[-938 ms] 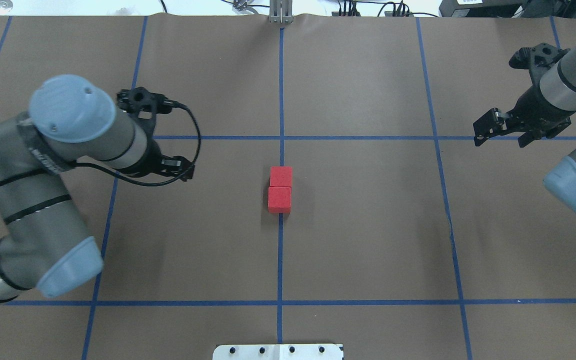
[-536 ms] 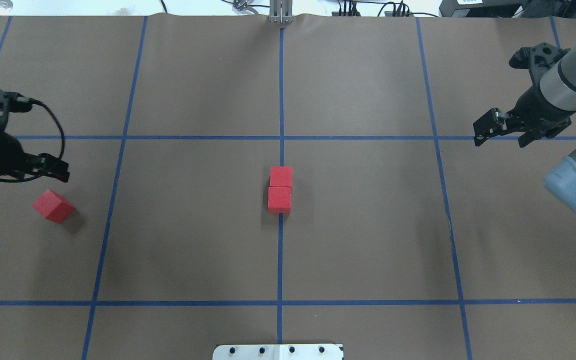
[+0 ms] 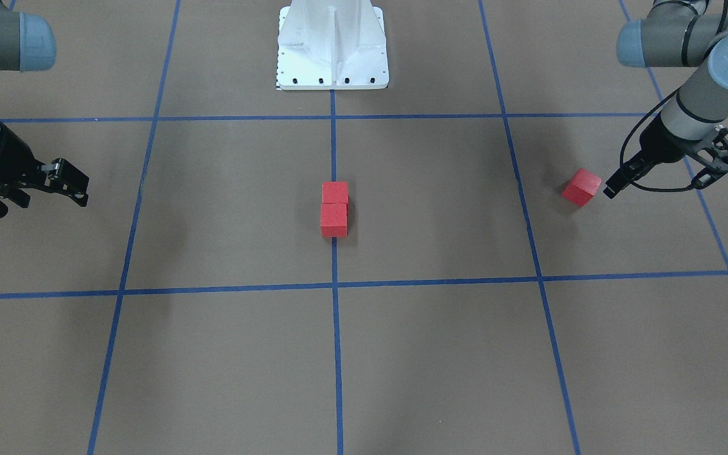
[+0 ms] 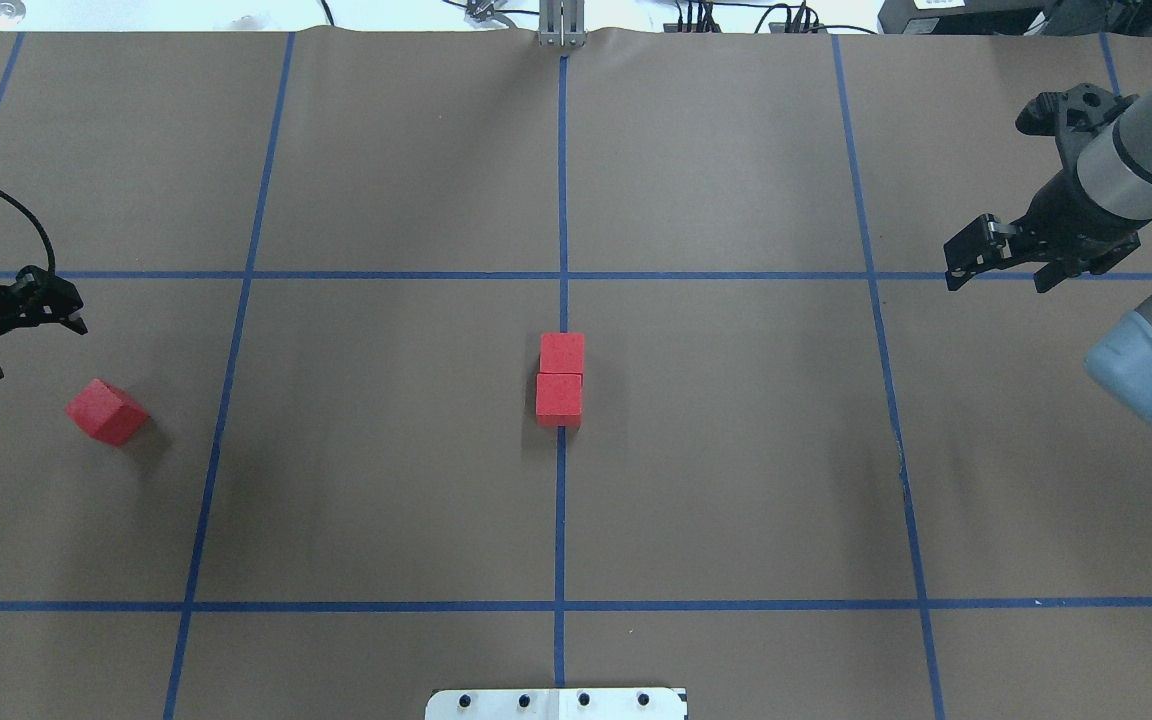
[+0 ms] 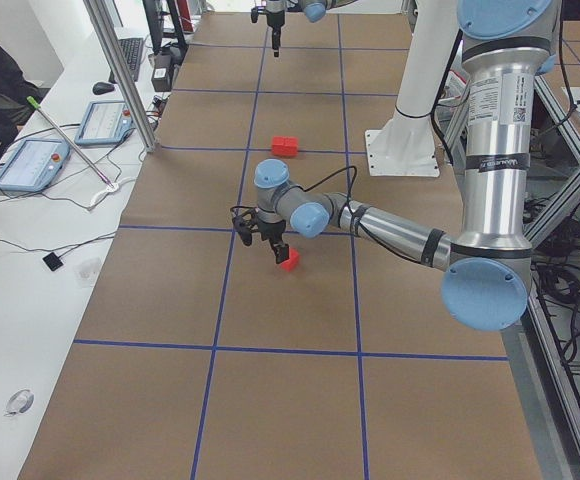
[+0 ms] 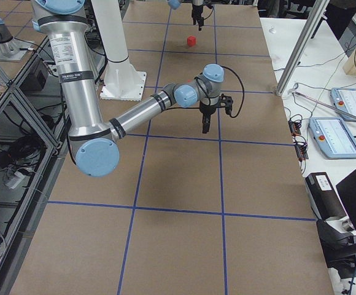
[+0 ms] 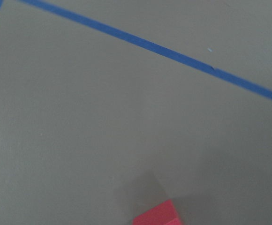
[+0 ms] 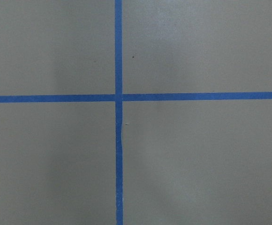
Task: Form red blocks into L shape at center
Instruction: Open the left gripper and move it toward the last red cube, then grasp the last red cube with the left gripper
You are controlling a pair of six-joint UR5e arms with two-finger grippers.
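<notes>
Overhead exterior shows the layout best. Two of the red blocks (image 4: pixel 559 397) sit touching at the centre (image 4: pixel 626 385) of the counter (image 4: pixel 386 520), right on the blue tape line (image 4: pixel 562 180). The pair's long axis runs along that line, straight away from the robot.

The third block (image 4: pixel 106 411) lies well apart from the pair, out on the robot's left. It is turned corner-on to the grid rather than square with the pair.

The left tool (image 4: pixel 31 345) hangs just beside this stray block, on the side away from the pair and a little farther from the robot. Its jaws are apart and hold nothing. The left wrist view catches only a bit of red at its bottom edge, so I'd judge the jaws are not yet centred over the block. I can't tell how high they are above it.

The right tool (image 4: pixel 999 282), likewise spread and empty, is well apart on the opposite side of the pair, so the left arm is plainly the nearer one.

To my eye, the pick calls for a short shift toward the pair and toward the robot. The wrist would also need turning so the jaws meet the block's slanted faces. The block then belongs flush beside one end of the pair, at a right angle to its axis. A careless approach could nudge the pair off the line.
</notes>
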